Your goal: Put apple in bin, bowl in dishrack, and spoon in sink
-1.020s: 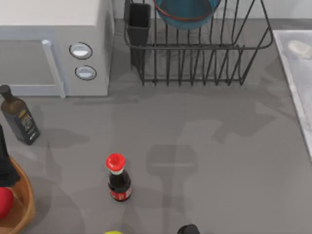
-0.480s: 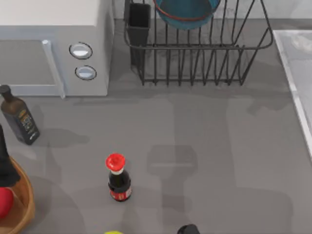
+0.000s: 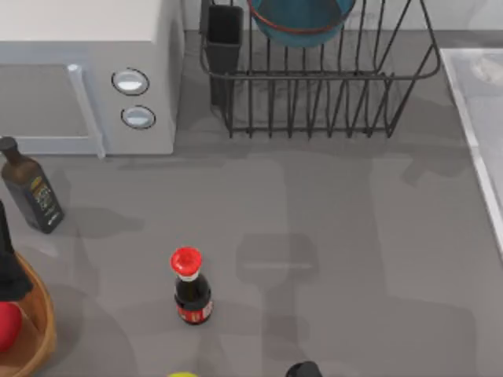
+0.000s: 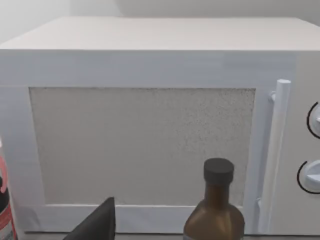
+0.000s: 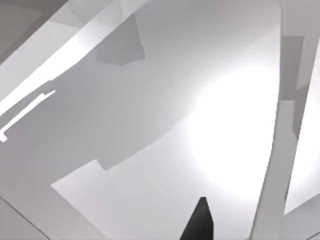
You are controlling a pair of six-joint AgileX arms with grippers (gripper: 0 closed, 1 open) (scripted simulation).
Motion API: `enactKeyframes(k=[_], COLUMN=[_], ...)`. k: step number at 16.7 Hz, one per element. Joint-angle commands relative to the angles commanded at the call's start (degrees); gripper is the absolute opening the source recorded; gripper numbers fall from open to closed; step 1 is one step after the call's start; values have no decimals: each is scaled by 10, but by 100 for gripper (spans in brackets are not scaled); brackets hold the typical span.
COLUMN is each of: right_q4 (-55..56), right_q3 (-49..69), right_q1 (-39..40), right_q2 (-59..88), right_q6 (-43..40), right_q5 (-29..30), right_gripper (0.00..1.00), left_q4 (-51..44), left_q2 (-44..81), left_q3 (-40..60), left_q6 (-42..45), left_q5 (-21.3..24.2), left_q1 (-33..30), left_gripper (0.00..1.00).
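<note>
In the bin [image 3: 31, 334] lies the apple [image 3: 6, 326]; both arms' jaws' state is unclear.

The bowl [image 3: 300, 20] is held in the dishrack [image 3: 322, 78], flanked by the microwave [image 3: 86, 75] at left and the sink [image 3: 481, 118] at right. The apple [image 3: 6, 326] is contained in the bin [image 3: 35, 334] at the table's left edge, behind which an oil bottle [image 3: 31, 188] is placed; a sauce bottle [image 3: 191, 287] is set to its right.

Small matte red apple [image 3: 5, 325], lying inside round tan wicker bin [image 3: 38, 334], near left jaws. Deep blue bowl [image 3: 299, 17], red-rimmed, standing tilted in black wire dishrack [image 3: 318, 94], well apart from both. Pale grey sink [image 3: 481, 118] below right jaws.
</note>
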Motion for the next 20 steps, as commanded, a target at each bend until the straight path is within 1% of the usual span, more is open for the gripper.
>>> enactKeyframes(k=[2, 8, 10, 16, 20], right_q4=[-12, -67, -81, -88, -88], right_q3=[33, 203, 244, 261, 261], right_q1=[-1, -3, -3, -3, -3], right_q2=[23, 131, 158, 172, 172], right_q6=[0, -1, 0, 0, 0], right_q5=[0, 2, 3, 3, 3], right_gripper=[0, 0, 0, 0, 30], left_q4=[0, 0, 0, 0, 0], left_q2=[0, 0, 0, 0, 0], left_q3=[0, 0, 0, 0, 0], left_q6=[0, 0, 0, 0, 0], left_q5=[0, 0, 0, 0, 0], left_q1=[0, 0, 0, 0, 0], left_gripper=[100, 100, 100, 100, 100])
